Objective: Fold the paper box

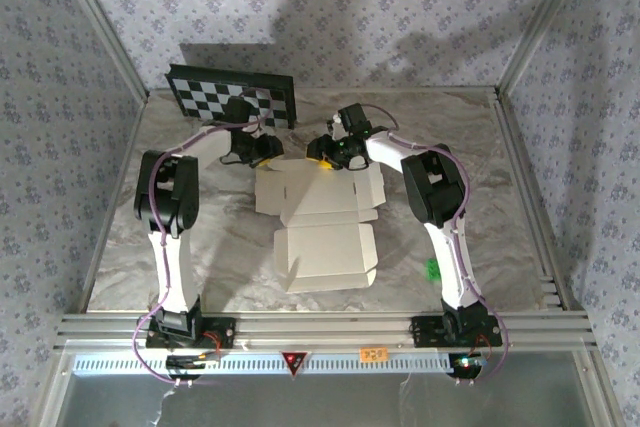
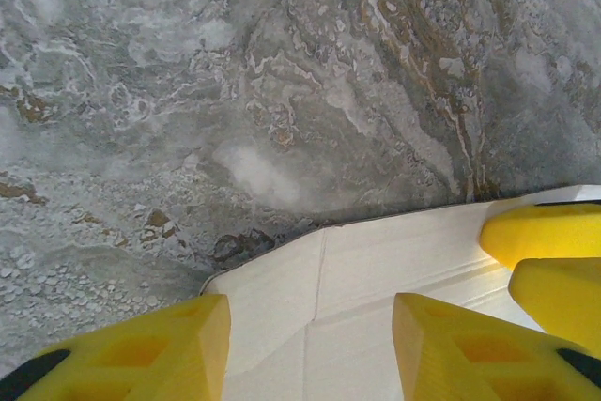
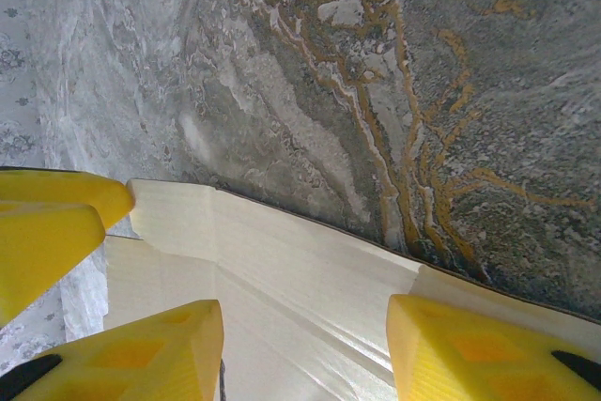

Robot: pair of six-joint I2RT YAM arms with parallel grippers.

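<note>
**Both grippers spread over the far flaps of the paper box**

Top external: the paper box (image 1: 325,232) is lying partly folded in the middle of the marbled bench (image 1: 180,237). Its far flaps are reaching up to both grippers. The left gripper (image 1: 268,155) is standing at the far left flap, and the right gripper (image 1: 322,154) is just beside it, on its right. A checkerboard panel (image 1: 232,95) is leaning beyond the left gripper.

Left wrist: the left gripper (image 2: 310,345) is standing spread, pinching nothing. A white flap of the paper box (image 2: 376,269) is showing across the gap between its fingers (image 2: 141,349). The right gripper's yellow fingers (image 2: 545,232) are sitting on the flap to its right, and bare bench (image 2: 235,91) is lying ahead.

Right wrist: the right gripper (image 3: 305,354) is likewise standing spread and holding nothing. The creased flap of the paper box (image 3: 310,269) is passing under and between its fingers (image 3: 479,345). The left gripper's fingers (image 3: 47,218) are sitting to its left.
</note>
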